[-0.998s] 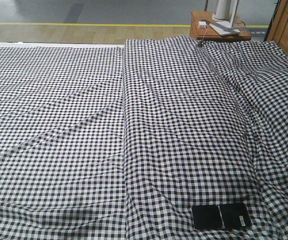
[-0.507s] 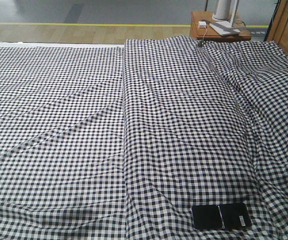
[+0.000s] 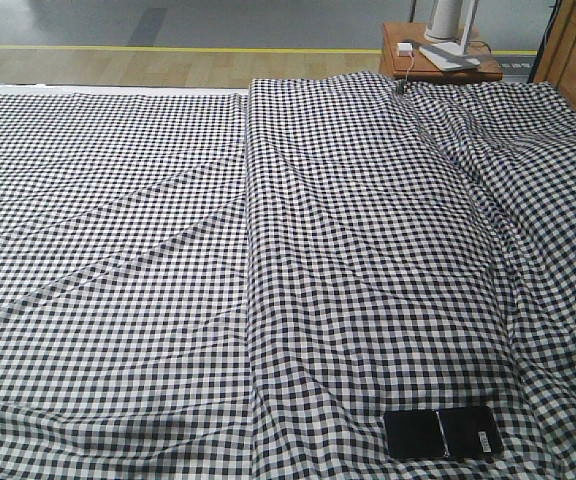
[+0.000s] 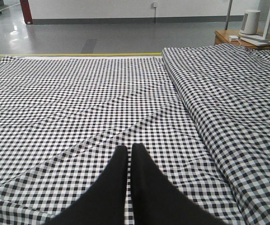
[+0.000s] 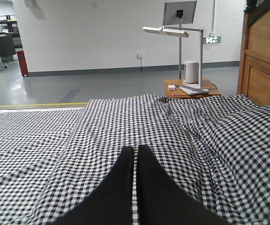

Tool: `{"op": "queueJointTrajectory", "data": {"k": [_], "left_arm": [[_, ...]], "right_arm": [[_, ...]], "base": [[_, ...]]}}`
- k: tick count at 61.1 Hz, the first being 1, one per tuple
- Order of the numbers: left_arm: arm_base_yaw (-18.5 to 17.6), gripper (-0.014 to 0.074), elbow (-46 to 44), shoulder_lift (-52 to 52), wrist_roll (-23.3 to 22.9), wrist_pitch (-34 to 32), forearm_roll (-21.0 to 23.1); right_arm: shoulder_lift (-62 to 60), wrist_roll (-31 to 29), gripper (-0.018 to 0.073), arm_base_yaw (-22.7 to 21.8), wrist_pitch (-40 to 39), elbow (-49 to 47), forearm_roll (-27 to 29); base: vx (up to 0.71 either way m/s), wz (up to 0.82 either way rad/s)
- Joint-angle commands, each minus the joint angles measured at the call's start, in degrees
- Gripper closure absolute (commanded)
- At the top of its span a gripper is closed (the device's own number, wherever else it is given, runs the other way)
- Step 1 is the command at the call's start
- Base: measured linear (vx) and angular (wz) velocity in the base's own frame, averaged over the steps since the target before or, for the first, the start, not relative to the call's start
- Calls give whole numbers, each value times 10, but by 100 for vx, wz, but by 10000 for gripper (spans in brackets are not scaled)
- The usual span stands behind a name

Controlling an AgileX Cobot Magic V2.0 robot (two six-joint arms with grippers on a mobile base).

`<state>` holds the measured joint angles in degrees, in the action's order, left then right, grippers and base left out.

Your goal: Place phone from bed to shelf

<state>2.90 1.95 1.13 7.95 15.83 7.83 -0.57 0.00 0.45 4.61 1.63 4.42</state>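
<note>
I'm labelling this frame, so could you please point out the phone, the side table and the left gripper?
phone (image 3: 442, 433), front view, middle of its black face.
side table (image 3: 396, 62), front view, bare wooden top.
left gripper (image 4: 129, 149), left wrist view, between its closed fingertips.

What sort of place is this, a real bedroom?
Probably a mock bedroom inside a large hall or lab: a gingham-covered bed, a wooden headboard and a side table, yet around them a polished grey floor with a yellow line.
</note>
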Motion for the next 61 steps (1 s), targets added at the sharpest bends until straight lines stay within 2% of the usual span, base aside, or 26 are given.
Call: {"op": "queueJointTrajectory", "data": {"k": [1,25,41,47,61], "left_arm": [[-3,596,2,3,-2,-42,5],[-3,596,2,3,-2,-42,5],[-3,596,2,3,-2,-42,5],[-3,596,2,3,-2,-42,5],[-3,596,2,3,-2,-42,5]], "right_arm": [[-4,-4,564,-3,-46,4,-6],[-4,-4,564,-3,-66,4,-6],[-4,-6,564,-3,-207,1,-6],[-4,-22,564,-3,-220,-20,-6],[17,-105,564,-3,-214,-128,-6]], "base": [[0,0],[0,0],[0,0],[0,0],[0,0]]}}
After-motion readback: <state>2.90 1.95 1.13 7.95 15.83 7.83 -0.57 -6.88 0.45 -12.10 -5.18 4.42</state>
